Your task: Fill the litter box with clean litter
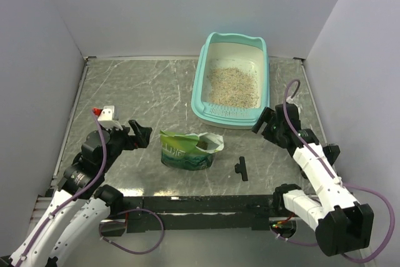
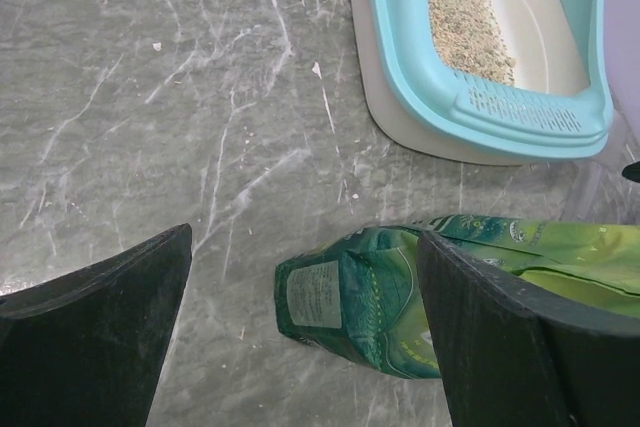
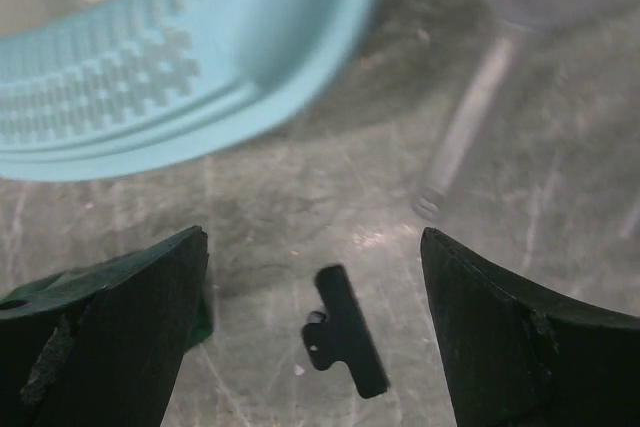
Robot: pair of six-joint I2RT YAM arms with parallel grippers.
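Table (image 1: 137, 85): grey marbled top, carrying everything listed.
Litter box (image 1: 229, 114): teal, far right of table; long axis near-to-far, raised end at the back wall, low slotted lip facing the arms.
Clean litter (image 1: 233, 85): thin beige layer across the box floor's middle, white still bare at the edges; fill judged only partly done.
Green pouch (image 1: 187, 150): standing upright, centre-near, well short of the box; long axis left-to-right, torn mouth pointing up.
Left gripper (image 2: 305, 239): fingers spread wide, nothing held; pouch just to its right. Nearer arm for the pouch.
Right gripper (image 3: 313, 237): fingers spread wide, nothing held; just beside the box's near-right corner. Nearer arm for the box.
Black T-shaped piece (image 1: 241, 168): loose, right of the pouch.
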